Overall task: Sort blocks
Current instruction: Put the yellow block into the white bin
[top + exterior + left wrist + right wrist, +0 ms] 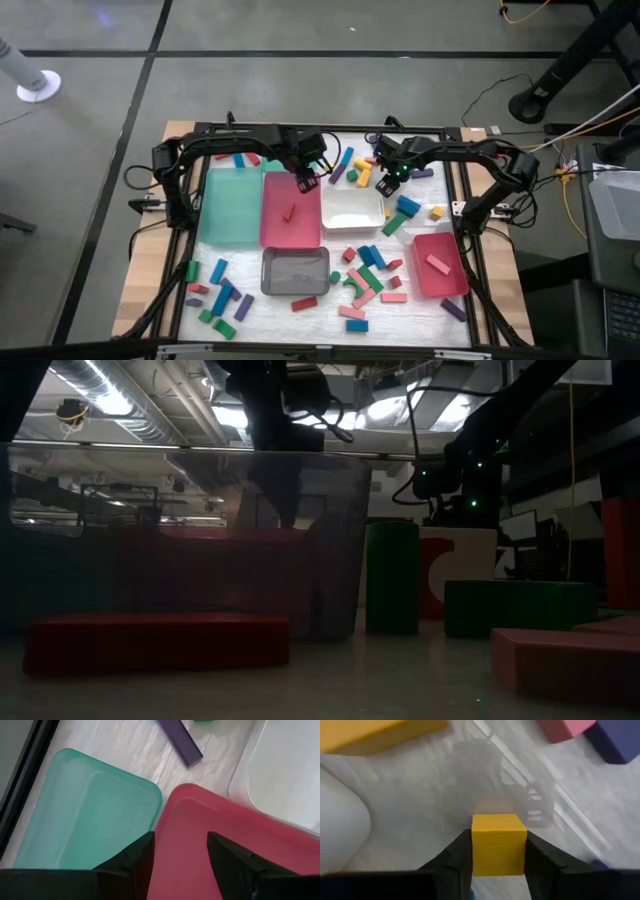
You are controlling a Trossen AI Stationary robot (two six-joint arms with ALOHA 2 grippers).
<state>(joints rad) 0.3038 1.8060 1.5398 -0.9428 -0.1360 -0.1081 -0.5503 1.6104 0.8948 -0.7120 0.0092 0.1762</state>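
Pale wood-grain surface (300,320) mostly unsorted: many blocks (365,280) loose. Right claw (499,851) grips small yellow cube (498,844) beside white tray (352,210). Left claw (180,852) wide over red tray (220,845).

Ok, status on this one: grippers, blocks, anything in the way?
Left gripper open, empty, over red tray. Right gripper shut on yellow cube, near white tray. Many blocks loose. Nothing in the way.

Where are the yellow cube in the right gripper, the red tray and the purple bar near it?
yellow cube (498,844), right wrist view, centre of its front face between the fingers.
red tray (290,210), high view, bare floor of the tray.
purple bar (180,739), left wrist view, middle of its top face.
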